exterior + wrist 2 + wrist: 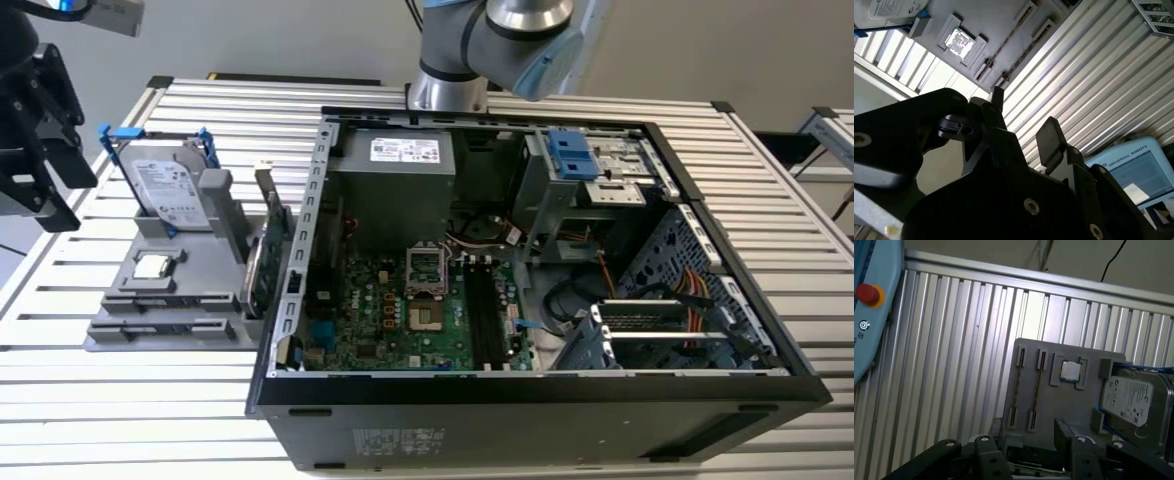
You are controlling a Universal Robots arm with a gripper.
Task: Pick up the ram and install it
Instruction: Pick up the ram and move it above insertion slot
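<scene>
Ribbed aluminium table [134,400] under everything, and away on the exterior view's left edge we have the black gripper [43,160], up off the surface. Second wrist view gives us the answer on the tool: two fingers [1049,140] spread apart, daylight between them, nothing in the grasp. It's empty-handed!

Moving right, the grey holder tray [114,338] sits on the table. At its far end stands the silver hard drive [171,190] in a blue frame, and a square processor chip [154,265] lies in its pocket mid-tray. And there's the ram [1037,387], seen in the first wrist view: two thin dark sticks, one lying in each of two narrow parallel slots, at the end of the tray away from the drive. The gripper is well clear of it, no contact at all.

Next along, a green expansion card [276,250] stands on edge against the tray's side, just beside the open computer case [534,425]. Inside that case the green motherboard [380,315] lies flat, with long black slots [483,320] running along its right side and the grey power supply [387,180] behind it. The silver robot arm [514,35] rises behind the case at the back of the table.
</scene>
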